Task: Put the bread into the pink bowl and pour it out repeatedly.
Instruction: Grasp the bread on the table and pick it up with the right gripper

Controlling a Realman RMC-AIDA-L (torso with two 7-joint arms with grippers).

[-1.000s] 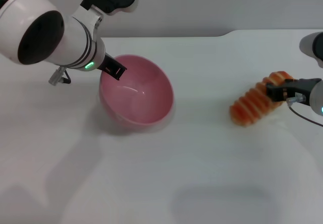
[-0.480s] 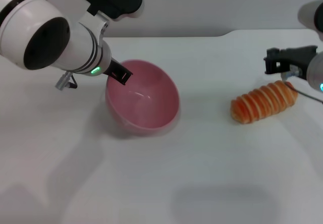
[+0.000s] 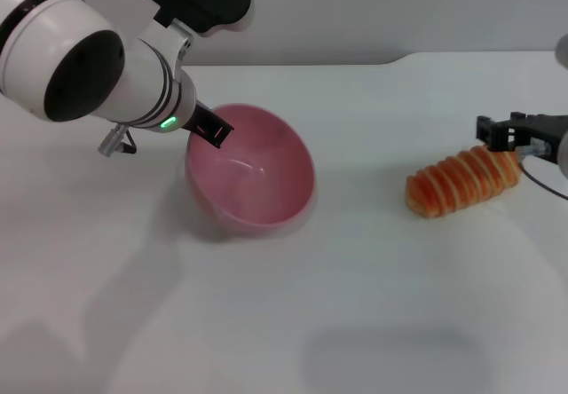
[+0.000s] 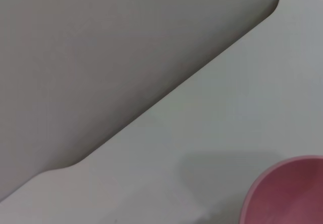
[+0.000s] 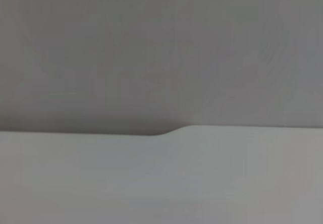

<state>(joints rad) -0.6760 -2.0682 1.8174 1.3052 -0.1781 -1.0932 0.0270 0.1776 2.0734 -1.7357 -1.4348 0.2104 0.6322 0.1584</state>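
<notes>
On table (image 3: 355, 305), bread (image 3: 461, 181) lengthwise left-right.

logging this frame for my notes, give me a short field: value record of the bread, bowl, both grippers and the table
bread: lying on the table, robot's right side, outside the bowl
pink bowl: tilted, opening facing the bread, nothing inside
left gripper: at the bowl's rim on the side away from the bread, jaws shut on it
right gripper: at the bread's far end, jaw state unclear
table: white, bears the bowl and the bread
</notes>
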